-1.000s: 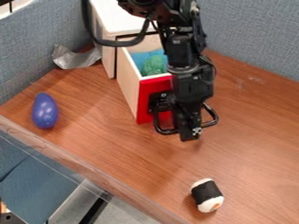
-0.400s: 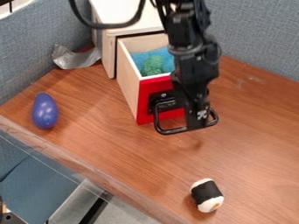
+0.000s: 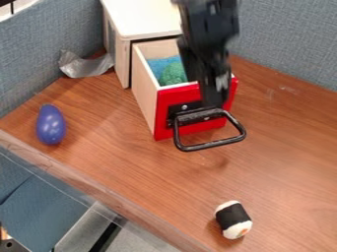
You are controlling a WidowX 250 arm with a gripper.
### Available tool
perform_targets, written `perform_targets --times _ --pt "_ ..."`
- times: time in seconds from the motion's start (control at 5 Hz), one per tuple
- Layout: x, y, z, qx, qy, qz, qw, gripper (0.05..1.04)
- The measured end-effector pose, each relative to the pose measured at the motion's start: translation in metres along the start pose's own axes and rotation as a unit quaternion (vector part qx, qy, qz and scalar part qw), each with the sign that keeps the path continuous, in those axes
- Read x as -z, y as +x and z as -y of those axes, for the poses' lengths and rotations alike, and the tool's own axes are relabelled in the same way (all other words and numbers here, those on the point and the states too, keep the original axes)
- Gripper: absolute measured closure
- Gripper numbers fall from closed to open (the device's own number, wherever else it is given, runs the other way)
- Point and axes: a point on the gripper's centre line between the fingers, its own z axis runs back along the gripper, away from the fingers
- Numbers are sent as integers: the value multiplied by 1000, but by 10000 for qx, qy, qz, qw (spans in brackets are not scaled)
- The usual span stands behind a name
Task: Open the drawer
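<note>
My gripper (image 3: 214, 96) hangs in front of the upper part of the drawer's red face, just above the handle, and hides part of the drawer's inside. The drawer (image 3: 164, 110) stands pulled out of the white-topped wooden cabinet (image 3: 141, 19). On its red front is a black loop handle (image 3: 211, 144) that sticks out over the table. A green lump (image 3: 174, 74) and blue material (image 3: 156, 65) lie inside the drawer.
A purple egg-shaped object (image 3: 50, 124) lies at the left of the wooden table (image 3: 289, 162). The black-and-white sushi toy (image 3: 233, 220) is near the front. Silver tape (image 3: 85, 65) lies left of the cabinet, and grey-blue walls (image 3: 289, 39) stand behind.
My gripper has risen from the handle toward the top of the view, and more of the handle and red front shows. The drawer has stayed where it was, pulled out.
</note>
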Motion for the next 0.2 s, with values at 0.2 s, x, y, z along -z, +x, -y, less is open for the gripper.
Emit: perform_targets --times 0.2 --pt "-20 -9 -13 -607 425 -287 9968 83"
